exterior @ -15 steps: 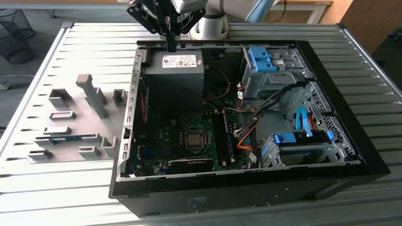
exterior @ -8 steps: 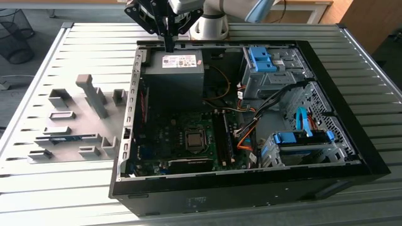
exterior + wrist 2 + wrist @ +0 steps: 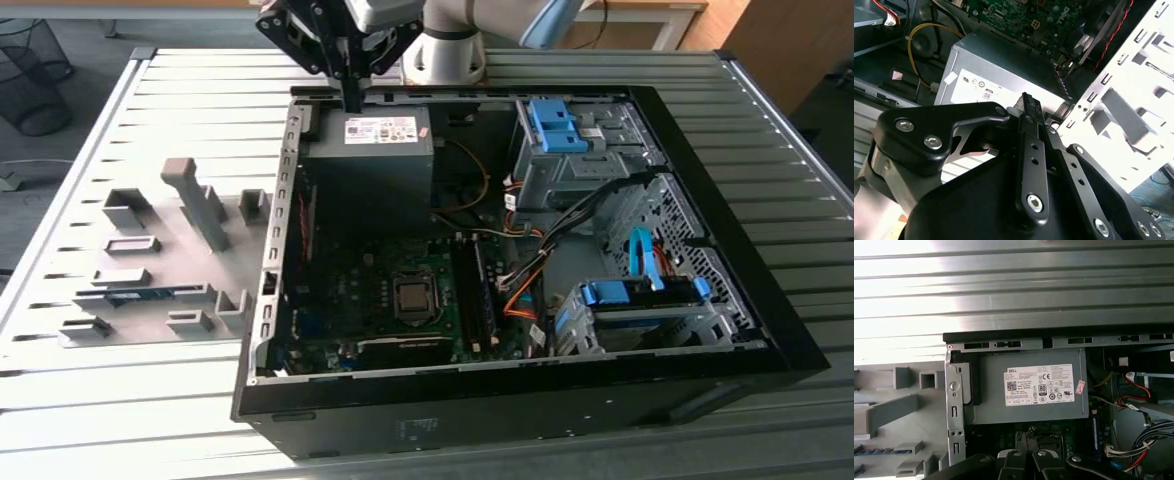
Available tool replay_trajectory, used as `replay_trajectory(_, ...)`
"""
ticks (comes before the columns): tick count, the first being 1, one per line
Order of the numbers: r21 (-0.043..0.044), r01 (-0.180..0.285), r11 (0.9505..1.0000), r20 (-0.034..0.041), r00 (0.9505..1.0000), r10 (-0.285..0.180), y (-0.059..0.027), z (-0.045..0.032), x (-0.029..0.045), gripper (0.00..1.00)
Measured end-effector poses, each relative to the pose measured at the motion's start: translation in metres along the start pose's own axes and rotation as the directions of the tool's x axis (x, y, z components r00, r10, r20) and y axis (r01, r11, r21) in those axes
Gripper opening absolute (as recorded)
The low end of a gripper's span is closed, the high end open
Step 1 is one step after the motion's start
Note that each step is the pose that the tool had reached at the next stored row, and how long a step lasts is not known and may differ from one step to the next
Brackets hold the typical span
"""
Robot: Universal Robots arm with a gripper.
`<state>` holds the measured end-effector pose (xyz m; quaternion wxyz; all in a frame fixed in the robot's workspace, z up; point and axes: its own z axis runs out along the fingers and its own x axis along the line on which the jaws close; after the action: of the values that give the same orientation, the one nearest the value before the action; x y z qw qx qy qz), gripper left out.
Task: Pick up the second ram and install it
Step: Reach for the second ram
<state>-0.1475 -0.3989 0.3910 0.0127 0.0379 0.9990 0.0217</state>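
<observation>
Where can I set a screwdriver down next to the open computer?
Free: bare slats of the ribbed metal table at the exterior view's lower left, bordering the grey fixture plate, and beyond its far edge. Crowded: the plate's blocks, the cable-filled open black computer case.

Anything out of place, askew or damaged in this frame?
Nothing stands out. The second ram sits in the grey fixture plate at the exterior view's left, beside the open computer case. The pincer, shut and empty, hangs over the power supply. The cables inside look loose but not snagged.
</observation>
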Motion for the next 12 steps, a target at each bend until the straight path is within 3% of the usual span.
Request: replay_trajectory(12, -0.0001, 0.0, 1.0, 0.0001, 1.0, 0.0, -0.0005, -0.0002, 0.0074, 0.1)
